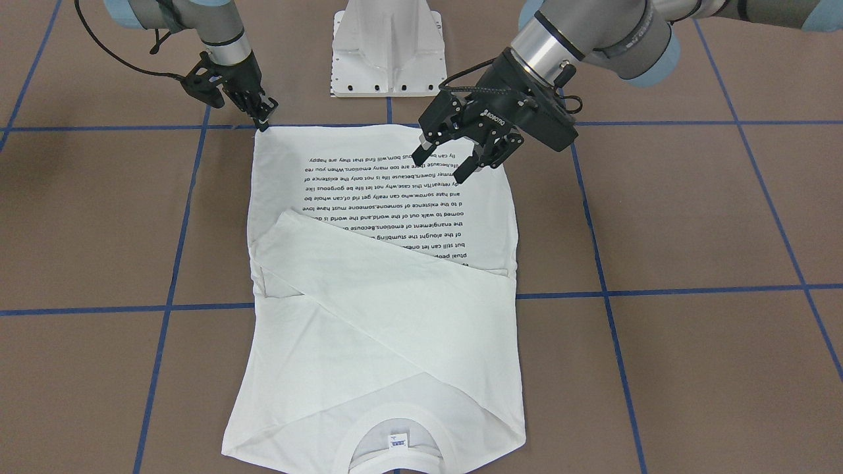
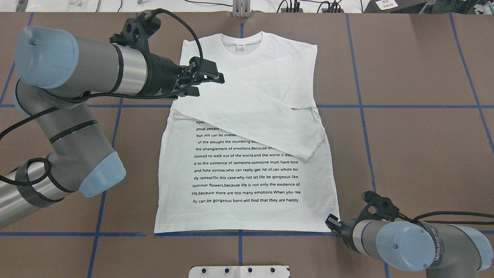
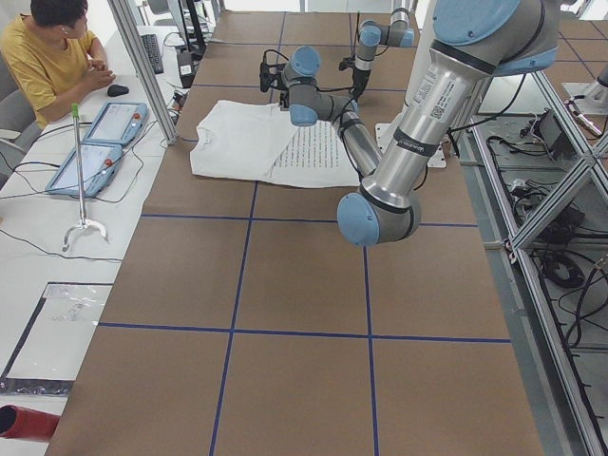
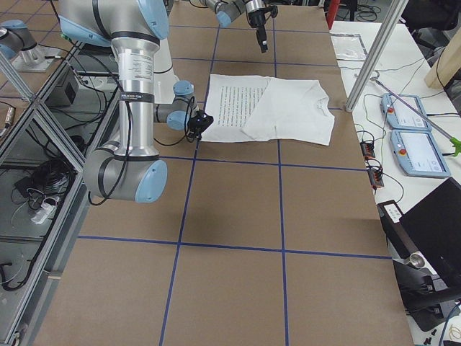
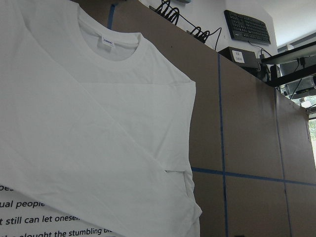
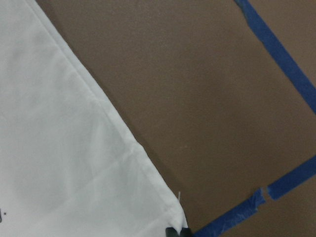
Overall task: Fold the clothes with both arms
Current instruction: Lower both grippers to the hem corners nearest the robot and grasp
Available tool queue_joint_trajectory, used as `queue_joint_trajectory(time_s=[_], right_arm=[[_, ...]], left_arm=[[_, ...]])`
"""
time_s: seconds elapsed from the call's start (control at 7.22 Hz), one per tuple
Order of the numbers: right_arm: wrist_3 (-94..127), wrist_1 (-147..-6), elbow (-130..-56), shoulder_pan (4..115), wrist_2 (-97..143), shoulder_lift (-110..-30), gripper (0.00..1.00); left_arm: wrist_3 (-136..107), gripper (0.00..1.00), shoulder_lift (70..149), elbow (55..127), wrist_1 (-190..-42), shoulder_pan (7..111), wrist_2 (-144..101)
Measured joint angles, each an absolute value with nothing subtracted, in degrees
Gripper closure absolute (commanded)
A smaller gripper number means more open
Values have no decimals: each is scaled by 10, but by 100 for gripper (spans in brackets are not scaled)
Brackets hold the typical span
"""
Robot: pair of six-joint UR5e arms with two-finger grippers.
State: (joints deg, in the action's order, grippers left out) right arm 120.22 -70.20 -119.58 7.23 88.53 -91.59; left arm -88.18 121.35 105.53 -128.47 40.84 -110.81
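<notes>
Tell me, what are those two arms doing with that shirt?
They're folding a white T-shirt that lies flat on the table. Its sleeves are already folded across the chest. The right gripper sits low at a bottom corner of the shirt, but it's unclear whether it has pinched the cloth. The left gripper hovers open above the shirt.

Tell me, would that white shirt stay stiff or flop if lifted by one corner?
Probably floppy: the shirt lies flat with a sleeve folded across it, so a lifted corner would likely drape. It looks thin, so probably light. Pushed, it would likely bunch rather than slide, as its wrinkles suggest.
</notes>
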Motion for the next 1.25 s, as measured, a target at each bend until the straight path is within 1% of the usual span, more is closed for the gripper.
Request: queue_joint_trajectory(time_s=[0.28, 0.42, 0.69, 0.83, 0.97, 1.25], right_arm=[[1202, -702, -1212, 73, 891, -918, 100], [1202, -702, -1224, 73, 891, -920, 100], [1202, -702, -1247, 83, 898, -930, 100], [1202, -701, -1252, 91, 904, -933, 100], [1202, -701, -1254, 95, 906, -934, 100], [1202, -701, -1255, 99, 907, -934, 100]], left_arm=[[-918, 17, 1202, 1071, -1240, 381, -1102], [-931, 18, 1158, 1107, -1197, 333, -1066], [-937, 18, 1022, 1173, -1173, 236, -986], [-944, 22, 973, 1186, -1173, 201, -969], [-960, 26, 949, 1189, -1173, 170, -960], [-993, 32, 939, 1186, -1171, 117, -954]])
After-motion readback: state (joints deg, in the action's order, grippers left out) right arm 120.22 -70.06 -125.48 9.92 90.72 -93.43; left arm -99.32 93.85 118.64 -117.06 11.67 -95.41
